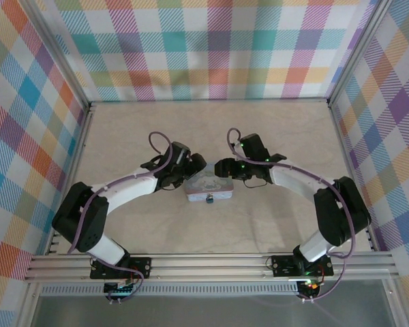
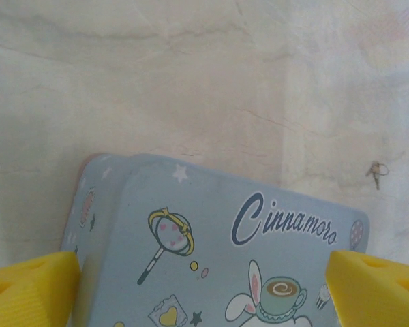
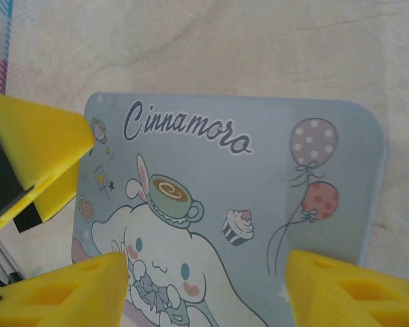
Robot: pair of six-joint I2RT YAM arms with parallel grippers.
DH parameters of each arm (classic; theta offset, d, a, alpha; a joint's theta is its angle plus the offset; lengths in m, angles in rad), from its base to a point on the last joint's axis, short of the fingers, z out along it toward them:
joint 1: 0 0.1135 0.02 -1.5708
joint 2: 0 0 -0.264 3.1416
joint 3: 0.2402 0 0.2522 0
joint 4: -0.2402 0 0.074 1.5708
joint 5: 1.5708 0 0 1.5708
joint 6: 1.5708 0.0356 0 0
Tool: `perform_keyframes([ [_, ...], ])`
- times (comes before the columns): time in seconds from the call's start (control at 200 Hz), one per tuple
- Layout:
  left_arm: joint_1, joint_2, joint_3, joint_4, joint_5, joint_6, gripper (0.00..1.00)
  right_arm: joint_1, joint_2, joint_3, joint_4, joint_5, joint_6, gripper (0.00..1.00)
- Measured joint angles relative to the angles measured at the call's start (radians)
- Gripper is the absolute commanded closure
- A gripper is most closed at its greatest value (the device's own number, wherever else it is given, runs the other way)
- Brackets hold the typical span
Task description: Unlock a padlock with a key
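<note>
Two grippers meet over the pale blue tin (image 1: 208, 185) mid-tabletop (image 1: 123, 129) — left gripper (image 1: 191, 170) at its 11 o'clock, right gripper (image 1: 222, 167) at 1 o'clock. The padlock (image 1: 209, 199) sits at the tin's 6 o'clock rim. From the left wrist I see yellow fingers (image 2: 27, 293) spread wide, one at each end of the tin; a small key (image 2: 376, 174) lies on bare tabletop toward 2 o'clock. The right gripper's jaws stand apart too, above the tin — touching or not, I can't tell.
</note>
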Motion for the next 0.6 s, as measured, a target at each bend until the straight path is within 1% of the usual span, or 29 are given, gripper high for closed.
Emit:
perform_keyframes([
  [0.225,0.000,0.011,0.008,0.014,0.034,0.004,0.07,-0.009,-0.114,-0.050,-0.062,0.096,0.003,0.36],
  [0.335,0.000,0.003,-0.012,0.027,0.044,0.003,0.08,-0.013,-0.140,-0.074,-0.076,0.129,0.010,0.37],
  [0.39,0.000,-0.002,-0.029,0.032,0.052,0.003,0.08,-0.013,-0.138,-0.084,-0.079,0.137,0.017,0.39],
  [0.53,0.000,-0.007,-0.072,0.035,0.067,0.003,0.09,-0.014,-0.106,-0.098,-0.073,0.127,0.036,0.49],
  [0.6,0.000,-0.007,-0.076,0.036,0.072,0.003,0.09,-0.014,-0.077,-0.098,-0.061,0.114,0.047,0.51],
])
